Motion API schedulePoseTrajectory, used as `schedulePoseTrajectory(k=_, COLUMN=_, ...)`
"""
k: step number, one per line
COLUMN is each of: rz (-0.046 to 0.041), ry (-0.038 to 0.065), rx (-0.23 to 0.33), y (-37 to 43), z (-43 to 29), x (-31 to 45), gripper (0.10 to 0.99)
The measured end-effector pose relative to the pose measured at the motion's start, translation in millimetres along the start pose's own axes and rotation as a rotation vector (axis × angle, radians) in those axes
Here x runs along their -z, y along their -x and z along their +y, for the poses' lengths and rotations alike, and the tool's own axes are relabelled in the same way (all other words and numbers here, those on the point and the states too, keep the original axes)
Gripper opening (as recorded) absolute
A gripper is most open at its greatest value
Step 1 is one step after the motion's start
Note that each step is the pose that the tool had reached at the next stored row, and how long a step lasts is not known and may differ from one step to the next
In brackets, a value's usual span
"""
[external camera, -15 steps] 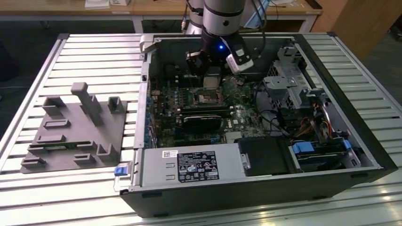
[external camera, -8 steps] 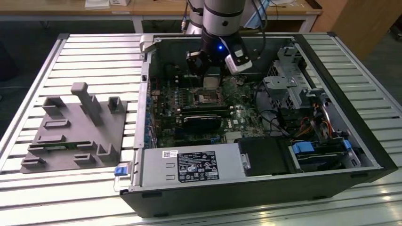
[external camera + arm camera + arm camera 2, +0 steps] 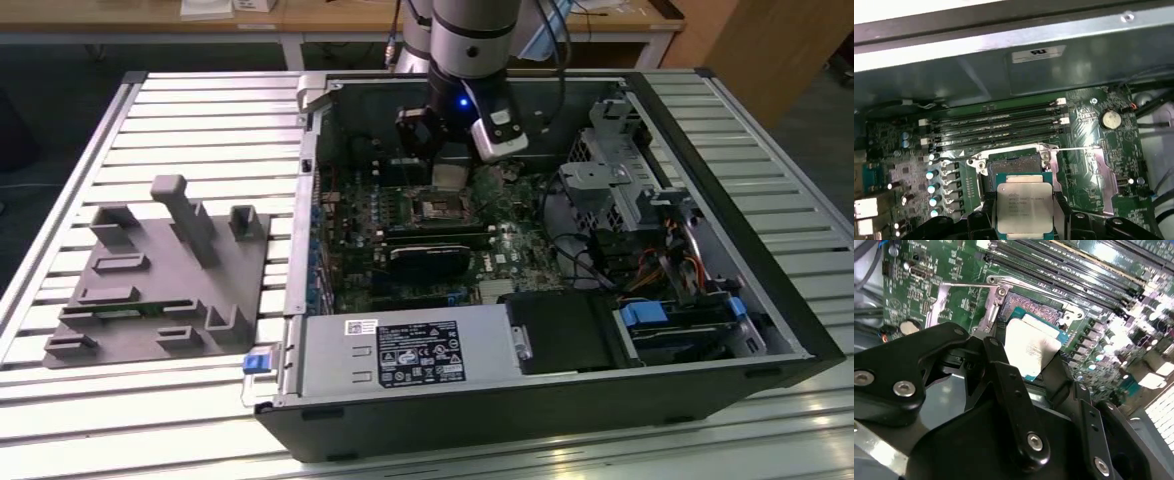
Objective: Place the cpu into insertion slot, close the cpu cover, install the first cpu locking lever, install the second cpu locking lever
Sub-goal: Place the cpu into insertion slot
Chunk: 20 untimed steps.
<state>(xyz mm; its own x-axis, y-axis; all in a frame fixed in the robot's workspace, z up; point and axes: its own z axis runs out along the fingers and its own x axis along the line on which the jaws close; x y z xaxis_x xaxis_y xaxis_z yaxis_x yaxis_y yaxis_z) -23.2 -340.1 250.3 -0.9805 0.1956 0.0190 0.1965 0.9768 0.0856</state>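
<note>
My gripper (image 3: 1024, 216) is shut on the cpu (image 3: 1024, 207), a flat square chip with a silvery-tan face, clamped by its edges between two black fingers (image 3: 1004, 372). The chip (image 3: 1031, 347) hangs tilted just above the insertion slot (image 3: 1016, 164), a square socket with a dark centre (image 3: 1030, 307) on the green board. The cpu cover (image 3: 944, 300) is swung open and lies beside the socket as a silvery frame (image 3: 1094, 172). A thin locking lever (image 3: 1079, 148) stands free along the socket's edge. In the exterior view the gripper (image 3: 451, 165) hovers over the socket (image 3: 441, 208) inside the open case.
Long black memory slots (image 3: 999, 125) run beside the socket. A black graphics card (image 3: 434, 258) sits on the socket's near side, a power supply (image 3: 400, 352) at the front, and a drive cage (image 3: 601, 190) with cables at the exterior view's right. A grey fixture (image 3: 160, 275) lies outside.
</note>
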Motion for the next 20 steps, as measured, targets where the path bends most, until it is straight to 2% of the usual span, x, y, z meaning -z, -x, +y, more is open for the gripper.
schedulePoseTrajectory(k=20, rz=-0.0249, ry=-0.005, rx=-0.260, y=0.1, z=-0.4, x=-4.1, gripper=0.537)
